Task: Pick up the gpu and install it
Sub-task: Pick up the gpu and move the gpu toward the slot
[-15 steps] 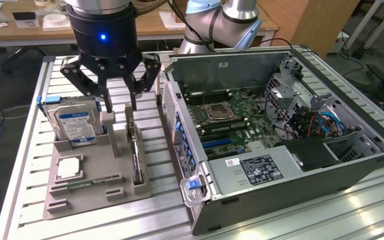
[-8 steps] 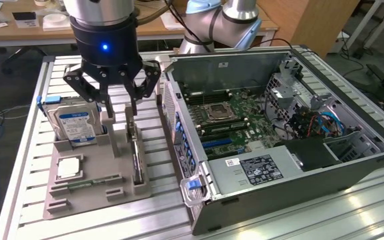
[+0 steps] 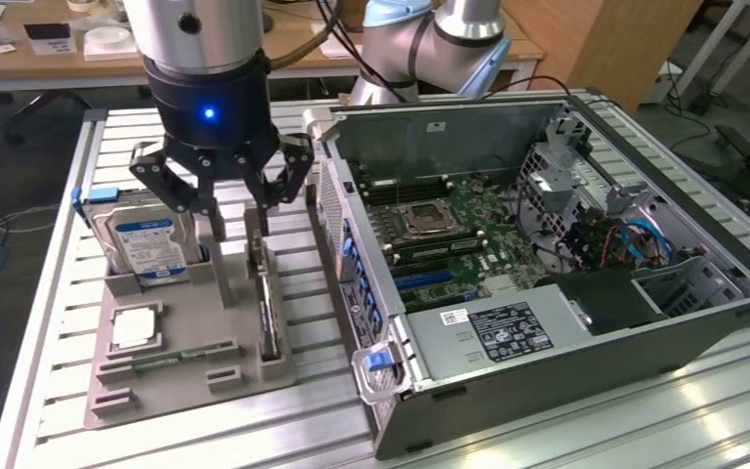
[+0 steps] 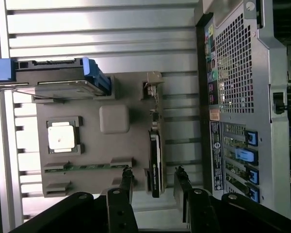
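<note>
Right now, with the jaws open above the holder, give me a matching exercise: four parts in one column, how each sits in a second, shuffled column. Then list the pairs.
Column one
1. gpu
2. hard drive
3. processor chip
4. memory stick

Column two
A. lies flat in a square recess of the gray holder
B. stands on edge in the slot nearest the computer case
C. stands on edge in a long narrow slot
D. stands upright, blue-and-white label showing

Pairs: 1-B, 2-D, 3-A, 4-C
</note>
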Controlling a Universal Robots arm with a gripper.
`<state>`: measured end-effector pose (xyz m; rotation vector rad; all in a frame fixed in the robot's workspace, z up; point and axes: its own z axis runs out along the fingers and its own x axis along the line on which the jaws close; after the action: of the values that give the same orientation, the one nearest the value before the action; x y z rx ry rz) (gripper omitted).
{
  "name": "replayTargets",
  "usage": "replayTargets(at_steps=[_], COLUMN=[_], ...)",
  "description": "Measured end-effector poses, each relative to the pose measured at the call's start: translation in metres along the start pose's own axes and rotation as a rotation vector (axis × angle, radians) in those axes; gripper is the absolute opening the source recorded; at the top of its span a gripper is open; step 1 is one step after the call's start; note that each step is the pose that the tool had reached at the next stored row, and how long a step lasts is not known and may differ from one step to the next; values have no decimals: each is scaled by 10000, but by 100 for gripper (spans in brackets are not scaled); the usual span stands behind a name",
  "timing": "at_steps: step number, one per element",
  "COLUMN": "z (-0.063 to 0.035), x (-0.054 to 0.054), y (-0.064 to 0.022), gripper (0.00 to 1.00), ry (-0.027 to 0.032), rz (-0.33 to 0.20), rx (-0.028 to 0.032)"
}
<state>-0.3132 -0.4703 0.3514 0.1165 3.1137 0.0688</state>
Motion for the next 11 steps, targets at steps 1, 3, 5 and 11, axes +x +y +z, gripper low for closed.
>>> replayTargets(at_steps=[1,3,5,11], z=[19,54,89,140], x=[1,1,2,3], y=[-1,-2,-4,-6], gripper=[47,47,47,47], ry=[0,0,0,1], rz=[0,0,0,0], rx=[0,1,-2,-1])
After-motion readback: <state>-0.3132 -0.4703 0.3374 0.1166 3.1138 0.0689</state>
